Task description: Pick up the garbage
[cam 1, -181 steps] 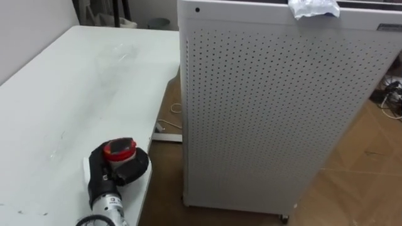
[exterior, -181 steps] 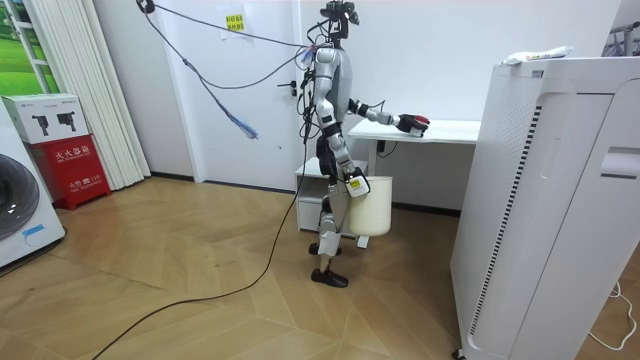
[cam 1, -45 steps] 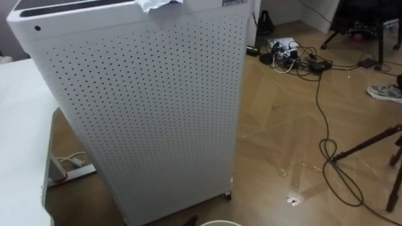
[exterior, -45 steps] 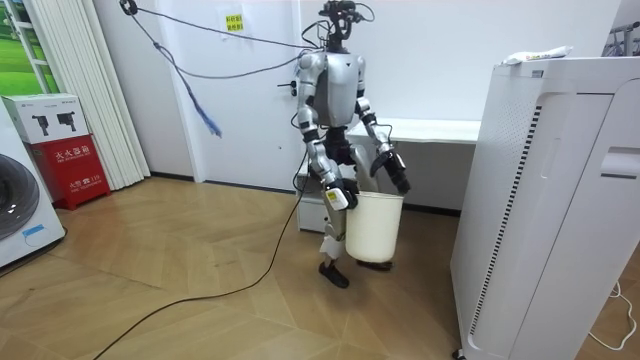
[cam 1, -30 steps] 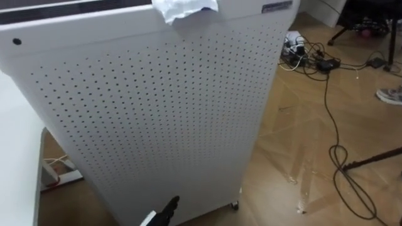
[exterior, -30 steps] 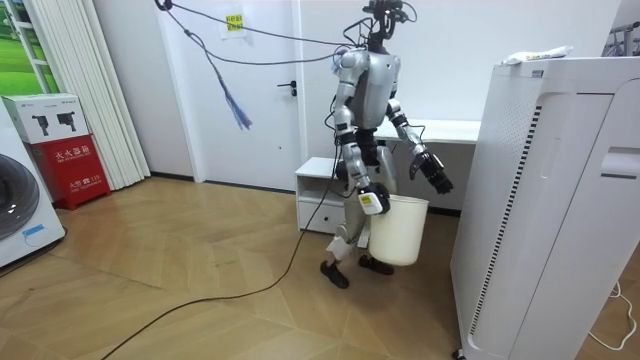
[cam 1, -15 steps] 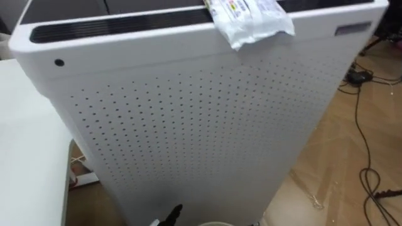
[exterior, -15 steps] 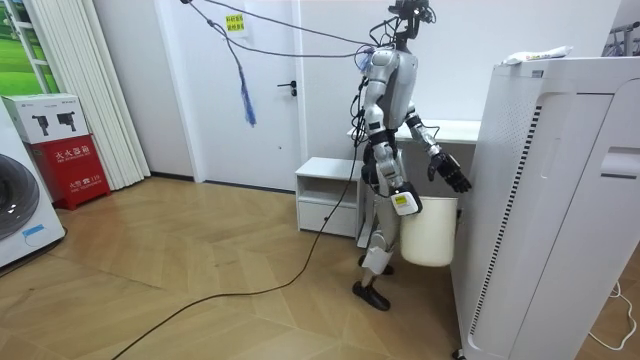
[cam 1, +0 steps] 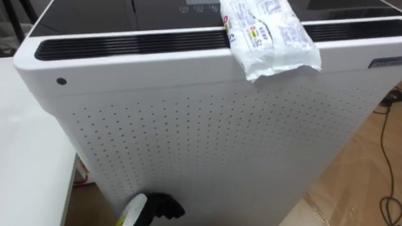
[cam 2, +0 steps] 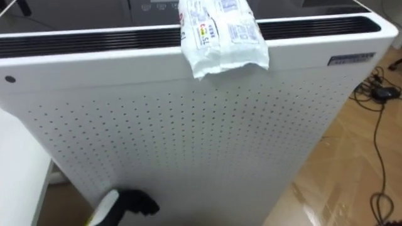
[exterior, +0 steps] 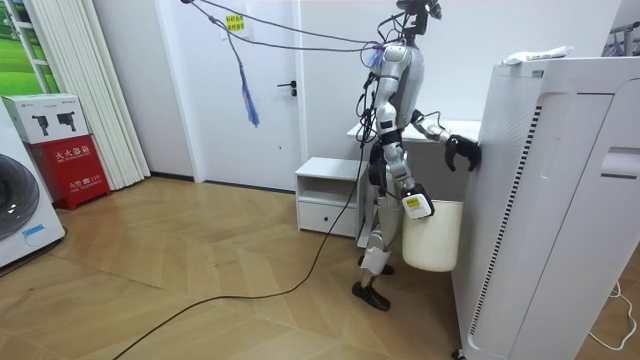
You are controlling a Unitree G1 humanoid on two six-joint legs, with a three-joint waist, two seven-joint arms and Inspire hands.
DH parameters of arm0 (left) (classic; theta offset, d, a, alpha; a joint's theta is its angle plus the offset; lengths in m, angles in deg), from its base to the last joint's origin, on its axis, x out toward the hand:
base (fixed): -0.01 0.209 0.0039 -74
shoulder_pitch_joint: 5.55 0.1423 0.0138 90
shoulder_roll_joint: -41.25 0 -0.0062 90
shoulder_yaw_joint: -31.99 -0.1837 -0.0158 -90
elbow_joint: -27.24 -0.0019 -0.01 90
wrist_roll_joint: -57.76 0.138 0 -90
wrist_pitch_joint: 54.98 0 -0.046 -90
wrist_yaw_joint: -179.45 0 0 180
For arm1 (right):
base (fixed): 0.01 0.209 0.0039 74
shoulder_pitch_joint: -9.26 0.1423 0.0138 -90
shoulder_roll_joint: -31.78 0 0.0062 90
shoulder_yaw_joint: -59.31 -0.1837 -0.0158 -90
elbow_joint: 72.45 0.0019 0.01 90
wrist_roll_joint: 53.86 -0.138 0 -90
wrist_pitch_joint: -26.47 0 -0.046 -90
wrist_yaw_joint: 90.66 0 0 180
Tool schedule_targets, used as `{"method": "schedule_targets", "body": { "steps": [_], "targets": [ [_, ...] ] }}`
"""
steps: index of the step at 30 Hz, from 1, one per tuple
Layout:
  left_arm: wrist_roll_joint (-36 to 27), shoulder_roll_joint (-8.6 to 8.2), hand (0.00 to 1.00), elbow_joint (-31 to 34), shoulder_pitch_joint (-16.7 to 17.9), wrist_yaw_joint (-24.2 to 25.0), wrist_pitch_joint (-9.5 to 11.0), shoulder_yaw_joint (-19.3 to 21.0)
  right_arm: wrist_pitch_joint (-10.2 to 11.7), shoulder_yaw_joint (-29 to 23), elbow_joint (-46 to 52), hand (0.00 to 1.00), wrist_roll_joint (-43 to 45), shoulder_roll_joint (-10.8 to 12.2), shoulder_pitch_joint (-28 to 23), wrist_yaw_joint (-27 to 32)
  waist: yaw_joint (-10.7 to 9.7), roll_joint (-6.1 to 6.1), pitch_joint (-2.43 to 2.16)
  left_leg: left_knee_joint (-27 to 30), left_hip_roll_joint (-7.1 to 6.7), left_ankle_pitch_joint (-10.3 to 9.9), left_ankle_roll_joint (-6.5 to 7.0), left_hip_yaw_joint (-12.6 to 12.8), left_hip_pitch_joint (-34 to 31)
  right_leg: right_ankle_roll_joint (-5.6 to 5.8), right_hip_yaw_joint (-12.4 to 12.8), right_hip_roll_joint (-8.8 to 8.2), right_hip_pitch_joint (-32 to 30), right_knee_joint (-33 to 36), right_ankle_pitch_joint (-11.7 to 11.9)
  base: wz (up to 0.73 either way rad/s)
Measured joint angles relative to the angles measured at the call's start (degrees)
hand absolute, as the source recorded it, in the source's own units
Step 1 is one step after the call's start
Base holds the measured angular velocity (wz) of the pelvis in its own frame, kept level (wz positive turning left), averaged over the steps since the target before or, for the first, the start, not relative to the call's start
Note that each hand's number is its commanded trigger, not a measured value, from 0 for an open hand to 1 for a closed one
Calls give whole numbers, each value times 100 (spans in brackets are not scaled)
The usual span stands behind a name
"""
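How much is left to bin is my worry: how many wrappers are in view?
1. The white wrapper lies on top of the tall white perforated cabinet, overhanging its front edge. Others may be hidden behind the cabinet.

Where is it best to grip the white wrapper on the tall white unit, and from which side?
Probably at the near end of the wrapper, where it hangs over the front edge of the unit, coming from the front with the left hand. The rest lies flat on top, leaving nothing to get under.
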Motion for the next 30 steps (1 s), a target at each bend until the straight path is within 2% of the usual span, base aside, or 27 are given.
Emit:
{"method": "schedule_targets", "body": {
  "steps": [3, 6, 8, 10, 12, 13, 14, 15, 17, 19, 20, 22, 27, 30],
  "targets": [
    [321, 143, 0, 309, 1, -112, 18, -4, 7, -1, -2, 100, 33, -5, 15, 77, 34, 8, 5, 10, 13, 12, -19, -13, -21, -20, -4, 16, -2, -6, 33, 0],
    [723, 260, 0, 625, 1, -352, 93, -3, 8, -3, 4, 100, 28, -38, 39, 173, 85, 42, 32, 19, 67, 39, -60, -26, -78, -62, -7, 89, 29, -176, 173, 0],
    [833, 353, 0, 842, 0, -673, 358, -2, 11, -3, 9, 100, 32, -52, 44, 270, 86, 77, 57, 23, 72, 62, -89, -76, -66, -87, -29, 110, 73, -215, 208, 4],
    [981, 433, 0, 1166, 0, -913, 499, 1, 16, -1, 8, 100, 30, -90, 49, 326, 117, 107, 76, 20, 71, 88, -104, -92, -70, -102, -38, 117, 73, -227, 233, 2],
    [988, 521, 0, 1610, -2, -1253, 759, 32, 18, 3, 9, 100, 30, -125, 49, 329, 123, 109, 76, -14, 69, 128, -120, -104, -63, -114, -52, 123, 86, -268, 265, 0],
    [988, 571, 0, 1934, -15, -1537, 981, 74, 24, 30, 9, 100, 33, -145, 48, 329, 121, 107, 76, -48, 65, 157, -127, -104, -47, -121, -58, 129, 106, -304, 287, 0],
    [982, 563, 0, 2244, -85, -1833, 1199, 124, 24, 53, 8, 100, 48, -150, 34, 330, 116, 104, 77, -90, 60, 184, -129, -103, -7, -123, -59, 130, 144, -326, 292, 3],
    [983, 551, 0, 2388, -140, -1976, 1294, 144, 24, 56, 7, 100, 65, -148, 13, 330, 114, 101, 75, -132, 59, 202, -131, -103, 36, -122, -58, 131, 185, -359, 297, 0],
    [984, 399, 0, 2945, -484, -2452, 1565, 297, 24, 97, 6, 100, 127, -148, -45, 317, 97, 99, 68, -274, 58, 239, -143, -85, 228, -122, -28, 140, 321, -414, 303, -5],
    [991, 231, 0, 3126, -725, -2722, 1667, 443, 23, 119, 7, 100, 226, -147, -87, 278, 86, 81, 56, -429, 57, 279, -158, -46, 401, -124, 13, 153, 433, -482, 304, -11],
    [988, 162, 0, 3156, -827, -2862, 1683, 493, 23, 130, 7, 100, 231, -146, -128, 236, 78, 100, 10, -519, 57, 296, -165, -26, 480, -127, 17, 157, 473, -497, 301, -11],
    [994, 121, 0, 3177, -899, -2979, 1682, 495, 18, 131, 7, 100, 231, -146, -173, 194, 76, 103, -36, -555, 59, 301, -172, -5, 569, -142, 23, 171, 525, -507, 282, -6],
    [980, 121, 0, 3179, -915, -3008, 1636, 494, 18, 160, 7, 100, 229, -147, -171, 137, 69, 69, -55, -605, 84, 304, -181, -23, 642, -154, 26, 201, 604, -588, 268, 0],
    [980, 121, 0, 3181, -1063, -3015, 1634, 495, 16, 163, 10, 100, 229, -145, -146, 129, 79, 69, -54, -614, 107, 304, -181, -36, 645, -154, 17, 195, 615, -594, 268, 2]
  ]
}}
